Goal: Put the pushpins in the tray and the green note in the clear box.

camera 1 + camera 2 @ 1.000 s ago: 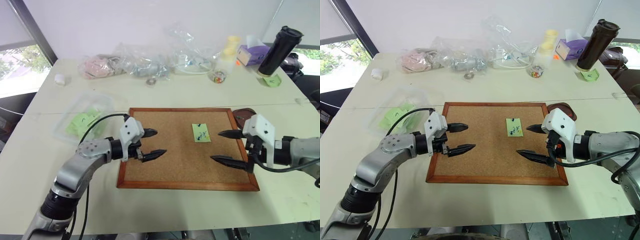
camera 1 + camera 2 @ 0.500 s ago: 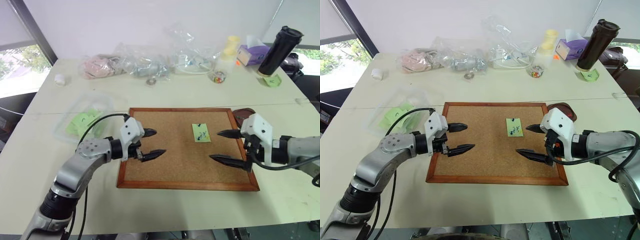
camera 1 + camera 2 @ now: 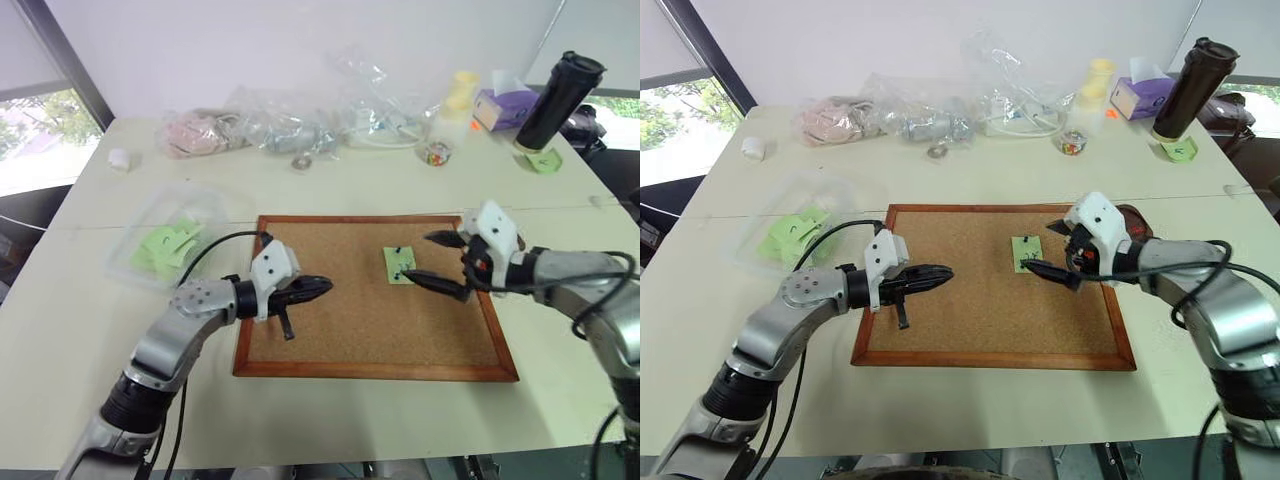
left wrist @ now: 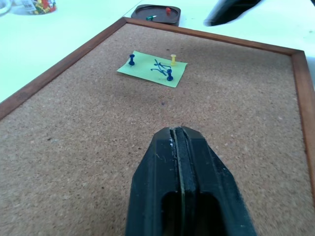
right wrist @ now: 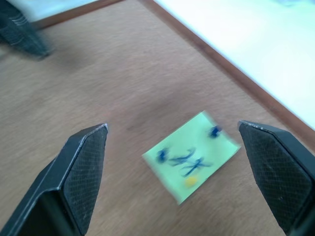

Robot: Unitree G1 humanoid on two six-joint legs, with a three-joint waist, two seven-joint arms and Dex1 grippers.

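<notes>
From my station the tray [image 4: 156,12] is cut off by the frame edge, a dark rounded dish holding a red and a green pin. The green note [image 4: 152,68] lies flat on the grainy corkboard [image 3: 350,330], fixed by pushpins [image 4: 132,60], two blue and one yellow. My left gripper [image 3: 318,288] has its fingers pressed together on nothing. My right gripper [image 3: 432,262] stands wide apart over the note, empty. The clear box [image 3: 215,203], on the counter [image 3: 400,180], holds lime notes.
</notes>
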